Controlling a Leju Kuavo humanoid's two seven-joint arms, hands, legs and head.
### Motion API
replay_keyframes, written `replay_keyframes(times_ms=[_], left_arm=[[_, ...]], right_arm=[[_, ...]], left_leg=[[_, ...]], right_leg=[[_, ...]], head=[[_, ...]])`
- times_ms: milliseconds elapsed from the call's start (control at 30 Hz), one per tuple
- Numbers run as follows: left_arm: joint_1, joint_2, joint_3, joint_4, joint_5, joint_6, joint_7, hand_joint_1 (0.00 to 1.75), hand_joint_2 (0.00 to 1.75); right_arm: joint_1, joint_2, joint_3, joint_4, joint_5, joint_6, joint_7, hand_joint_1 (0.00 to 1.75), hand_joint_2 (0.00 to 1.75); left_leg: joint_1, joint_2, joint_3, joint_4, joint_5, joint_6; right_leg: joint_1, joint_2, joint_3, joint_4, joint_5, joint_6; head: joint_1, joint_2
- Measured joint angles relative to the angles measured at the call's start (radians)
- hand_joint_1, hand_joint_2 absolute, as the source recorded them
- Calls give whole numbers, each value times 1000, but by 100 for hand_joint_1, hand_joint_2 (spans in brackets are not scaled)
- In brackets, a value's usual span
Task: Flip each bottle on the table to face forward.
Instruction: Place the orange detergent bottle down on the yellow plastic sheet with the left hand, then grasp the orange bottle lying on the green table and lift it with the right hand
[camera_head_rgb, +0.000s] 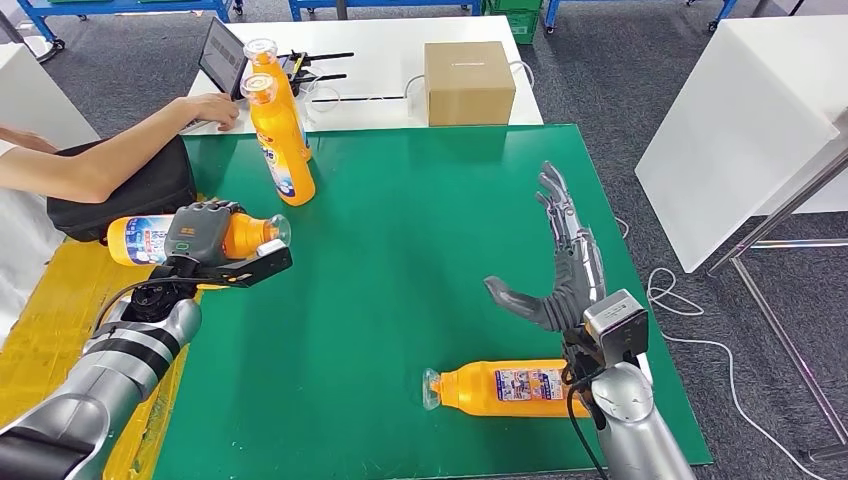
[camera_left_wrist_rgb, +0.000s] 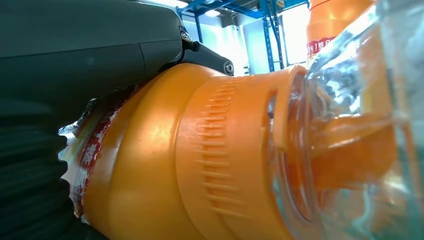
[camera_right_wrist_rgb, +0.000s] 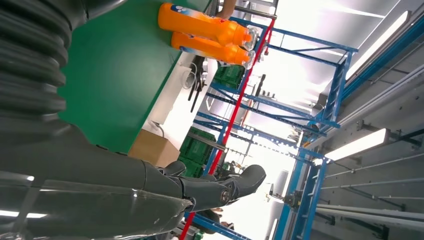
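- My left hand is clamped around a horizontal orange bottle at the left edge of the green table, clear cap pointing toward the table centre
- The left wrist view shows the bottle's shoulder pressed under the hand cover; I cannot see the fingers on the far side, so I judge grip security as unconfirmed
- My right hand is raised above the table, fingers spread apart, holding nothing
- A second bottle lies on its side just beside my right wrist, cap pointing left
- Two bottles stand upright at the far left of the table, near a person's arm
- Risk: the held bottle may slip or rotate in the grasp if I turn it quickly, since the smooth body offers little friction
- Risk: swinging the held bottle forward may topple the upright pair or strike the person's arm
- Risk: lowering my right forearm may roll the lying bottle off the near edge
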Motion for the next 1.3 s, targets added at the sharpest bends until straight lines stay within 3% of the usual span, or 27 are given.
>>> replay_keyframes(times_ms=[1033, 1100, 1233, 1300], left_arm=[[-4, 2, -14, 9, -2, -4, 5, 175, 175], [-10, 5, -11, 30, -28, -57, 67, 175, 175], [-20, 18, 20, 183, -95, -189, 397, 175, 175], [-19, 27, 34, 241, -103, -183, 454, 175, 175]], right_arm=[[4, 0, -3, -1, 0, 0, 0, 0, 175], [4, 0, -3, 0, 4, -7, 14, 0, 175], [5, 11, -4, 8, 19, -37, 42, 0, 175], [6, 14, -6, 14, 21, -42, 43, 0, 175]], left_leg=[[0, 0, 0, 0, 0, 0], [0, 0, -1, 0, 0, 0], [1, 9, 0, 0, -1, 0], [1, 7, 1, 0, 0, 0]], right_leg=[[0, 0, 0, 0, 0, 0], [0, 0, 0, 0, 0, 0], [0, 8, -1, 0, 0, 0], [1, 6, -1, 0, 0, 0]], head=[[0, 0], [0, 0], [0, 0], [0, 0]])
